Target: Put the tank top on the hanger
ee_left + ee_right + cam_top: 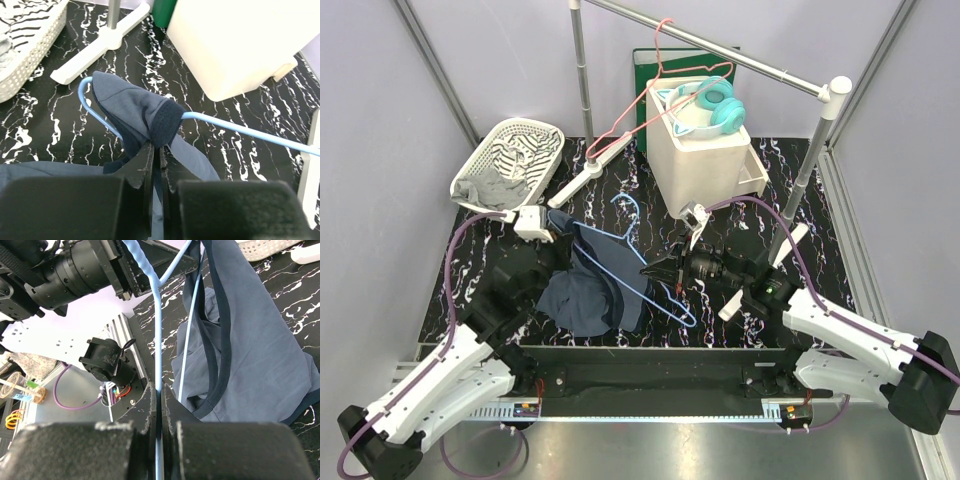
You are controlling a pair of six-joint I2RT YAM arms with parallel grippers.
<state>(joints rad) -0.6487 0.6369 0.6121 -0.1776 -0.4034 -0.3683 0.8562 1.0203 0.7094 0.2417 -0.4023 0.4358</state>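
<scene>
L end effector [156, 151] pinching tank top [134, 107], R end effector [159, 396] gripping hanger [158, 340]

matt cloth tank top [131, 106] + glossy hanger [240, 129]

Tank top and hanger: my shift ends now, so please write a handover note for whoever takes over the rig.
Left end effector: shut on the tank top, just below a strap.
Right end effector: shut on the hanger wire.
Done: one strap is looped over one end of the hanger.
Left: the rest of the top hangs bunched below. The other strap probably has to go over the opposite end.
</scene>
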